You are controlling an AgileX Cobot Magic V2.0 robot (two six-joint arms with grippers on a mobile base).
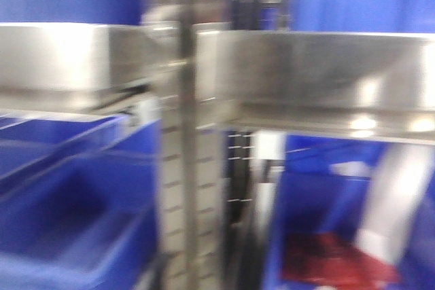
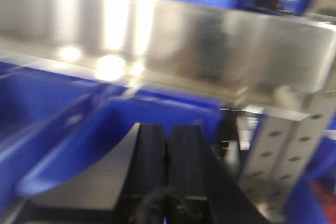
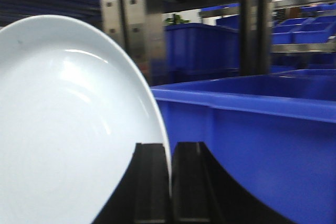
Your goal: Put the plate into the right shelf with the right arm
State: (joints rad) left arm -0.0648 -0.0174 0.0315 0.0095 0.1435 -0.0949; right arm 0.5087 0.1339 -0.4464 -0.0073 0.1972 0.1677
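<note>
Shelving: brushed-steel right shelf (image 1: pixel 326 73) and left shelf (image 1: pixel 61 59), front lips roughly level; front view heavily motion-blurred.
Upright: perforated steel post (image 1: pixel 187 168) between the two shelves.
Storage: blue bins (image 1: pixel 68 215) under both shelves; near bin wall (image 3: pixel 252 129) fills the lower right of the right wrist view, with further bins (image 3: pixel 299 30) racked behind.
Bin contents: red patch (image 1: pixel 333 263) in lower right bin, identity unclear.
Light: bright glare spots (image 2: pixel 107 64) on steel.

Heavy motion blur is smearing the front and left wrist views, and bright glare is blooming in spots on the steel shelf beam (image 1: pixel 326 79). The right wrist view is reading sharper, soft highlights curving across the plate (image 3: pixel 68 129), background lying dim.
</note>
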